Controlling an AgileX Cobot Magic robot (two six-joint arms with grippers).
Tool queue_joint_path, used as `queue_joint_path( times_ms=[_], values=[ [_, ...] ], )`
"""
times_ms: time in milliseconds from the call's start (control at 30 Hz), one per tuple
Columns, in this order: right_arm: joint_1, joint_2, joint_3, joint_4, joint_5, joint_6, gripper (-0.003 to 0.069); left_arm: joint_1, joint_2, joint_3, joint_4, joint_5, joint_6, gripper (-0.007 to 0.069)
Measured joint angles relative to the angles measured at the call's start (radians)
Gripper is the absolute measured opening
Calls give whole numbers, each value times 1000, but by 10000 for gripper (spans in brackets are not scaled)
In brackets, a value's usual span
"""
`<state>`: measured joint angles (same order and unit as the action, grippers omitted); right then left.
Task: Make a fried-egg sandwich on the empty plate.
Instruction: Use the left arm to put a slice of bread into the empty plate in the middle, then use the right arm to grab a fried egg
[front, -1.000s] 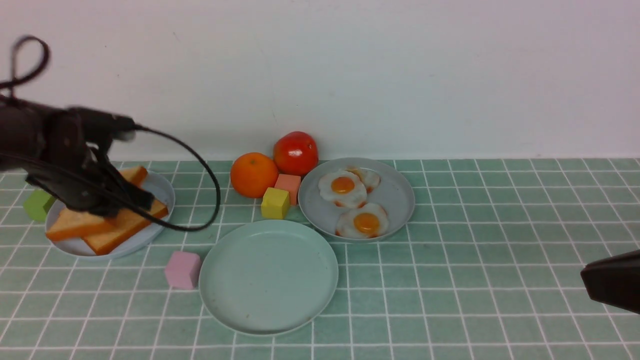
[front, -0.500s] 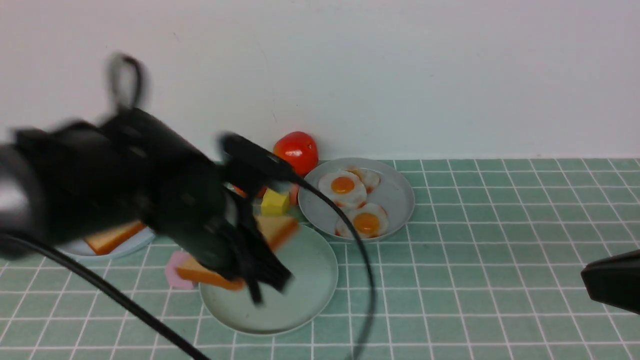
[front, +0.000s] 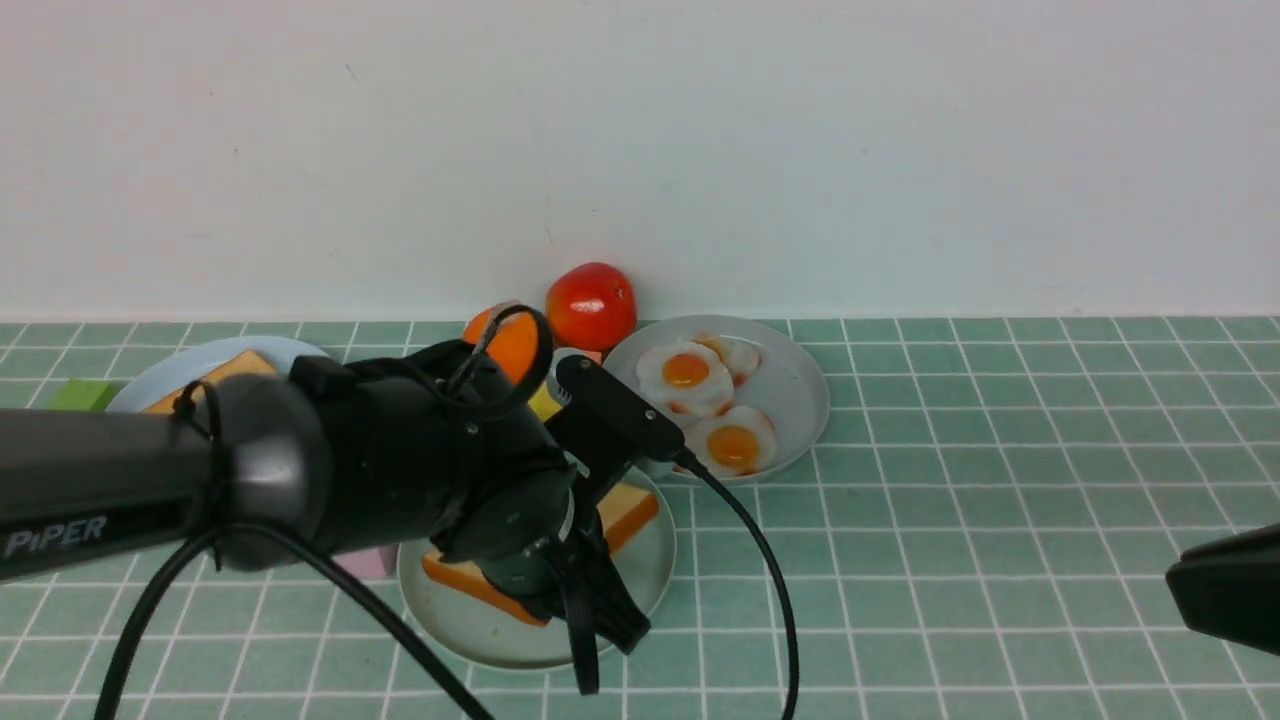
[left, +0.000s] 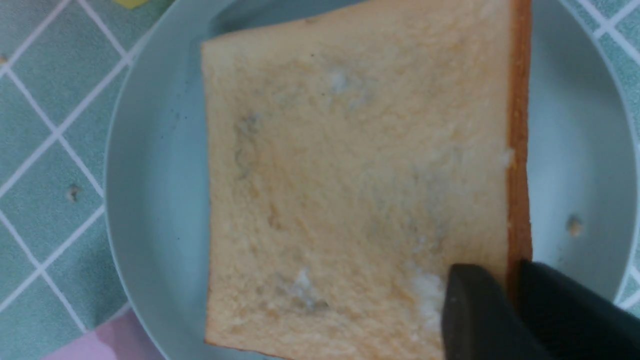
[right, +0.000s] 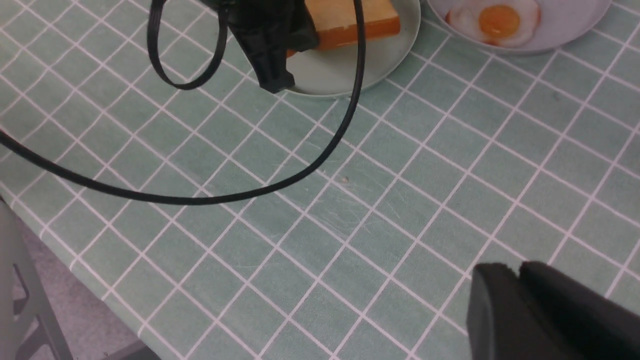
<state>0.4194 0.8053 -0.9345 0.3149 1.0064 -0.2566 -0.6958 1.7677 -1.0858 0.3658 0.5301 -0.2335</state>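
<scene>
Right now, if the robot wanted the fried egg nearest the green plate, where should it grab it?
Probably the thin white edge of that egg, on its right side, coming down from above. The egg lies flat on the grey plate, so only its rim offers a pinch. To its right the plate is bare, while another egg sits close behind it on the left.

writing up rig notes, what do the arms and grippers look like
All matte black. The left arm is a thick rounded tube with pale PIPER lettering, and a black cable loops off it. The left gripper and right gripper have blunt black fingers.
</scene>
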Motion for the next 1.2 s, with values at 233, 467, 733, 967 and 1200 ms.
queue_joint_path(
  times_ms=[233,467,733,967,1200],
  values=[
    [0,60,0,-24,-15,74,334,0,-10,0,2,-3,-4,443],
    [0,230,-3,-4,-130,95,470,0,-221,-24,-82,86,-51,543],
    [-70,622,-185,59,-244,90,454,0,-738,-5,-144,157,-129,23],
    [-138,946,-425,266,-266,-42,452,0,-1136,216,-147,59,-135,-13],
    [-160,1283,-711,413,-280,-108,452,0,-1337,449,-147,-66,-161,-13]
  ],
)
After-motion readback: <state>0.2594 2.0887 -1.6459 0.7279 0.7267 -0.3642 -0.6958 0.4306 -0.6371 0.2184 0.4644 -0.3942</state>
